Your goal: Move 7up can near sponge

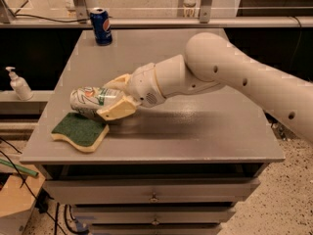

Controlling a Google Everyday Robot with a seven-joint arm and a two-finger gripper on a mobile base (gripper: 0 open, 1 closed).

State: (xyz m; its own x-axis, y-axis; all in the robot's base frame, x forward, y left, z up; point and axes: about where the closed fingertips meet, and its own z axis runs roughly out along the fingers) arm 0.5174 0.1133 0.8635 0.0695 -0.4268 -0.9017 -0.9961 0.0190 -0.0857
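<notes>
The 7up can (pixel 88 100), silvery-white with green markings, lies sideways in my gripper (pixel 113 98), whose cream fingers are opening to let it go. It is low over the left part of the grey table (pixel 195 126), just above the far right edge of the sponge (pixel 80 130). The sponge has a dark green top over pale yellow foam and lies flat near the table's front left corner. Whether the can touches the sponge or the table is not visible.
A dark blue Pepsi can (pixel 101 25) stands upright at the table's far left edge. A white pump bottle (pixel 19 84) stands on a lower shelf to the left. Drawers are below the tabletop. My white arm (pixel 234 72) reaches in from the right.
</notes>
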